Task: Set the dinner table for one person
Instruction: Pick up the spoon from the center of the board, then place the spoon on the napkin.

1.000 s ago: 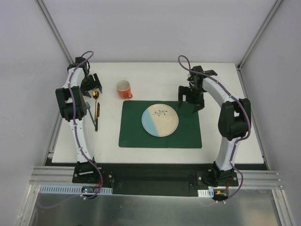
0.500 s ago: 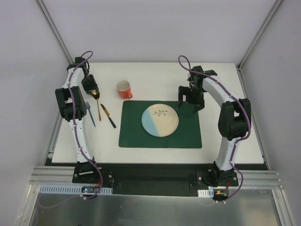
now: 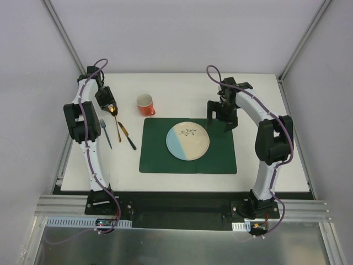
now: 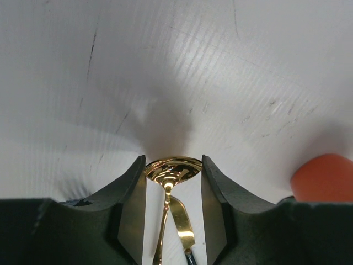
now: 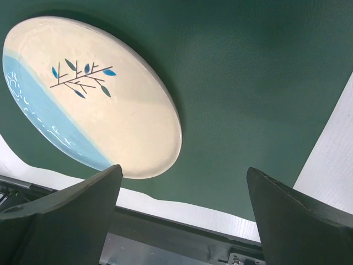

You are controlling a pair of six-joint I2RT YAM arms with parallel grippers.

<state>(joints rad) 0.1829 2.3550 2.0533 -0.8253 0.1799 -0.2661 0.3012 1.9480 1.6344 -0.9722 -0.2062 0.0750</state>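
The white dinner table (image 3: 187,88) carries a dark green placemat (image 3: 157,160) with a cream and blue plate (image 3: 187,141) on it. My left gripper (image 3: 108,105) is at the far left, shut on the bowl of a gold spoon (image 3: 116,124). In the left wrist view the bowl (image 4: 172,167) sits pinched between both fingers. A gold knife with a dark handle (image 3: 127,137) lies just right of the spoon, and its blade (image 4: 185,223) shows under the wrist. A blue fork (image 3: 105,134) lies to the left. My right gripper (image 3: 222,117) is open and empty above the placemat's far right part (image 5: 248,99), beside the plate (image 5: 94,99).
An orange mug (image 3: 145,104) stands on the table beyond the placemat's far left corner, right of my left gripper; its edge shows in the left wrist view (image 4: 325,176). Grey walls and frame posts enclose the table.
My left gripper turned and closed on the spoon's bowl. The knife and fork, first bunched with the spoon, now lie spread apart. The right arm has barely moved.
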